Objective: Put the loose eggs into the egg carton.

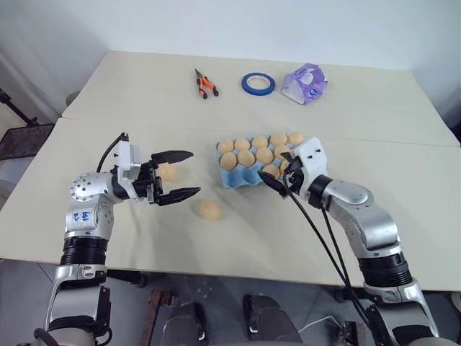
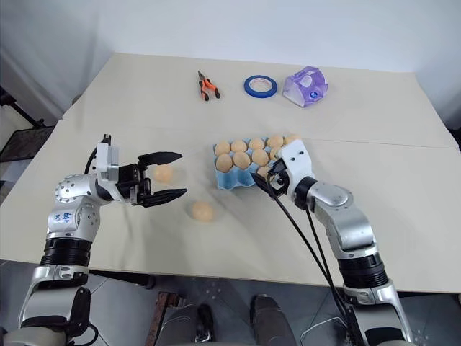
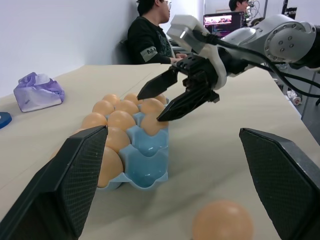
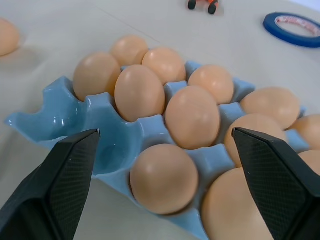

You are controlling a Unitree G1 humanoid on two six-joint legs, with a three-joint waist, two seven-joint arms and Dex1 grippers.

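Two loose eggs (image 1: pixel 209 210) are lying left of the egg carton (image 1: pixel 232 178) on open tabletop, one between the spread fingers of the left gripper (image 1: pixel 175 175); the right gripper (image 3: pixel 167 98), fingers parted, is hovering at the carton's near edge

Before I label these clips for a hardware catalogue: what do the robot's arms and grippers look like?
Both arms are silver-grey metal with ribbed black bands at the joints. The left arm carries blue handwritten marks on its shell. Each wrist bears a white box. The left gripper and the right gripper each have two black tapered fingers with cross-hatched pads. Black cables trail along the right arm.
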